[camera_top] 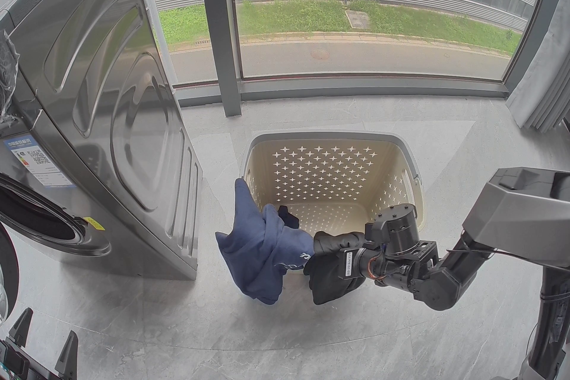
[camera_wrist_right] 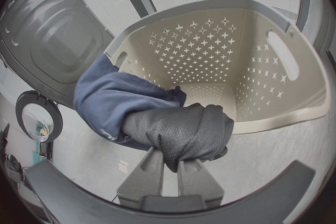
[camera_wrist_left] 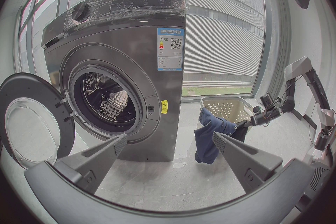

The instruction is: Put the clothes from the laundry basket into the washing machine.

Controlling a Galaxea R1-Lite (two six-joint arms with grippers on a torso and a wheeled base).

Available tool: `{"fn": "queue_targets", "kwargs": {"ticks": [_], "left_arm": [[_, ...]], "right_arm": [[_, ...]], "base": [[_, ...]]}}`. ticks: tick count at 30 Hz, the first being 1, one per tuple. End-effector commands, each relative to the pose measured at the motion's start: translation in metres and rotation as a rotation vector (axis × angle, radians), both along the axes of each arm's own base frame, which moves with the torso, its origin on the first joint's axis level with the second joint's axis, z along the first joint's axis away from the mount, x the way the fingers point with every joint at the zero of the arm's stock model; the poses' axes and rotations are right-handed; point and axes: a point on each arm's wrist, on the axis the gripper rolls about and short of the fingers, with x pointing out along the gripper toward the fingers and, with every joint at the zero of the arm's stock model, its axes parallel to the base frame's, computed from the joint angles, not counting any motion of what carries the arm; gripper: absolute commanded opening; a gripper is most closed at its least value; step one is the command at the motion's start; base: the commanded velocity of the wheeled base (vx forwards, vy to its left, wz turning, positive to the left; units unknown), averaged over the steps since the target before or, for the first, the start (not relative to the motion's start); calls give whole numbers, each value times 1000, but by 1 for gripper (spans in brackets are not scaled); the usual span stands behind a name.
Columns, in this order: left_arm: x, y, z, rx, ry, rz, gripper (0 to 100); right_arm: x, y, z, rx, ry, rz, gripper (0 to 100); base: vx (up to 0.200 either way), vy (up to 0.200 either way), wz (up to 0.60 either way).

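A beige laundry basket (camera_top: 409, 161) (camera_wrist_right: 308, 109) (camera_wrist_left: 210, 102) stands on the floor by the window. My right gripper (camera_top: 332, 268) (camera_wrist_right: 173, 161) is shut on a dark grey perforated garment at the basket's near rim, beside a navy blue garment (camera_top: 261, 247) (camera_wrist_right: 108, 95) (camera_wrist_left: 206, 137) hanging over the rim's left corner. The grey washing machine (camera_top: 101, 102) (camera_wrist_left: 140, 53) stands on the left, its round door (camera_wrist_left: 31, 119) swung open and its drum (camera_wrist_left: 108, 98) showing. My left gripper (camera_wrist_left: 168, 140) (camera_top: 44, 339) is open, low near the machine's front, holding nothing.
A large window with a grey post (camera_top: 217, 13) runs behind the basket. A curtain (camera_top: 546, 78) hangs at the right. Bare tiled floor (camera_top: 208, 322) lies between the basket and the machine.
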Motion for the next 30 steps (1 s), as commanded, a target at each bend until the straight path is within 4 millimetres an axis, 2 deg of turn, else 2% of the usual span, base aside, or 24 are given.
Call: {"fn": "queue_targets", "kwargs": {"ticks": [1,3,4,7,13,21,25,30], "left_arm": [[0,0,-4,0,5,-1,100],[0,0,-4,-2,5,-1,100],[0,0,-4,-2,5,-2,100],[0,0,-4,-3,5,-1,100],[0,0,-4,-6,5,-1,100],[0,0,-4,4,5,1,100],[0,0,-4,0,5,-2,100],[0,0,-4,-2,5,-1,100]], "right_arm": [[-39,-16,53,54,-73,27,0],[-47,-20,59,60,-80,35,0],[-63,-26,71,76,-91,57,0],[-79,-35,89,108,-130,71,0],[-102,-50,116,172,-194,84,0],[-133,-71,168,307,-380,121,0],[-140,-74,177,321,-446,161,0],[-142,-75,175,301,-451,174,0]], "base": [[0,0,0],[0,0,0],[0,0,0],[0,0,0],[0,0,0],[0,0,0],[0,0,0],[-80,0,0]]}}
